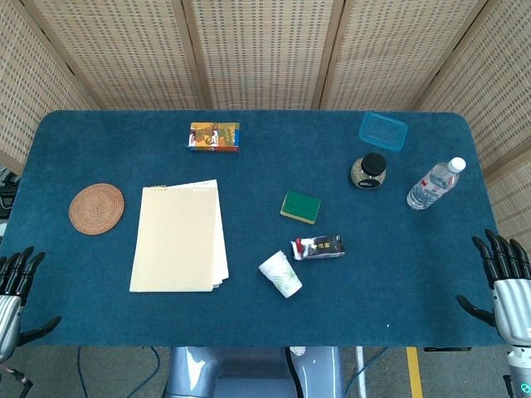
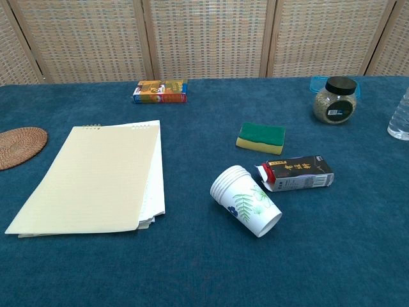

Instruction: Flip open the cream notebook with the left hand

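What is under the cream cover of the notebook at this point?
Under the cream notebook cover, white page edges stick out along its right and bottom sides, resting on the blue table. The pages' faces are covered, so what is written there cannot be seen.

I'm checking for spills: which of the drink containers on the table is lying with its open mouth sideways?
The paper cup stack, tipped over near the front edge. The water bottle also lies down but is capped; the jar stands upright.

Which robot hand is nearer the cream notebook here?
Left. The left robot hand sits at the table's near-left corner, just left of the cream notebook; the right robot hand is across the table at the near-right corner.
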`<state>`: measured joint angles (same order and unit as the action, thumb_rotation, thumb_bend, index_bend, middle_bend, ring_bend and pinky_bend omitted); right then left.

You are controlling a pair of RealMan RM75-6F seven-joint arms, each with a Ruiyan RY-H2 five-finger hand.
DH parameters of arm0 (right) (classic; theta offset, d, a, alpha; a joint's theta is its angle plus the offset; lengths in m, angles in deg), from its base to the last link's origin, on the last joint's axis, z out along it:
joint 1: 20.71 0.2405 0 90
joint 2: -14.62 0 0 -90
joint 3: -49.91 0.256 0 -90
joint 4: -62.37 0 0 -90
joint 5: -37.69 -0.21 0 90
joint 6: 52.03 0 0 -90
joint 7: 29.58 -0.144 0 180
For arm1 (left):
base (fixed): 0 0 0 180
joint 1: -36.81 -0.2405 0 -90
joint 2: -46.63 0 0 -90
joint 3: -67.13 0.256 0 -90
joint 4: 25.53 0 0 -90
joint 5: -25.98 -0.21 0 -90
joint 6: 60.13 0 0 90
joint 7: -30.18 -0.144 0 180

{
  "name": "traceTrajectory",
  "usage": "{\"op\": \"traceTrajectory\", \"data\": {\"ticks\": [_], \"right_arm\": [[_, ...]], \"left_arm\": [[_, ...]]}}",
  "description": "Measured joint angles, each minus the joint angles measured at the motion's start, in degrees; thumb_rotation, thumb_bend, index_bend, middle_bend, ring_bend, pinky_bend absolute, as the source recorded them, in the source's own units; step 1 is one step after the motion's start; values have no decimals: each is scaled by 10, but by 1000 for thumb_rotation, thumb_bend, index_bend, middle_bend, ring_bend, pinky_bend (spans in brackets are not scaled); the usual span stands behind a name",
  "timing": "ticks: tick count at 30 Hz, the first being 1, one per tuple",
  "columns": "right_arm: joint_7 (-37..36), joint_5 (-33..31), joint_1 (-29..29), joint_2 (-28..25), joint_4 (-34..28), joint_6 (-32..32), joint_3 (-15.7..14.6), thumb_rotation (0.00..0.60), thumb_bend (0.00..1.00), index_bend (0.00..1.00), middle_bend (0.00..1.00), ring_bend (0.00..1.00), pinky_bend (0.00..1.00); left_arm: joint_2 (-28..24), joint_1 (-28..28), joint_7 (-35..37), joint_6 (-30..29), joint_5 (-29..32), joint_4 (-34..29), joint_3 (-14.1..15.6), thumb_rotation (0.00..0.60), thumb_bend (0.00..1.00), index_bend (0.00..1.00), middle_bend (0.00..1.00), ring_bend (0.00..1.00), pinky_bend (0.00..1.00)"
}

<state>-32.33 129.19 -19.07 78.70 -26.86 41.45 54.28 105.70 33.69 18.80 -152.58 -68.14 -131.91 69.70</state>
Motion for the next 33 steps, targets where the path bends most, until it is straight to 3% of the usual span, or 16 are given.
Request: {"op": "traceTrajectory", "data": {"ticks": [5, 11, 15, 19, 24, 33], "right_arm": [[0, 1, 0, 0, -1, 0, -1, 600, 0, 0, 0, 0, 0], [-3, 1, 0, -2, -4, 2, 0, 600, 0, 0, 0, 0, 0], [-9, -5, 0, -5, -4, -1, 2, 600, 0, 0, 0, 0, 0], [-13, -9, 1, -7, -4, -4, 4, 600, 0, 0, 0, 0, 0], [-19, -12, 1, -8, 0, -7, 4, 600, 0, 0, 0, 0, 0], [-29, -15, 3, -9, 3, -13, 4, 600, 0, 0, 0, 0, 0]], "left_arm": [[1, 4, 2, 7, 0, 5, -1, 600, 0, 0, 0, 0, 0], [12, 37, 16, 66, -1, 28, -2, 600, 0, 0, 0, 0, 0], [64, 92, 58, 149, -12, 93, -8, 600, 47, 0, 0, 0, 0], [144, 136, 88, 191, -26, 184, -12, 600, 232, 0, 0, 0, 0], [238, 178, 106, 228, -36, 272, -10, 600, 283, 0, 0, 0, 0], [294, 199, 111, 245, -25, 337, -4, 600, 298, 0, 0, 0, 0]]}}
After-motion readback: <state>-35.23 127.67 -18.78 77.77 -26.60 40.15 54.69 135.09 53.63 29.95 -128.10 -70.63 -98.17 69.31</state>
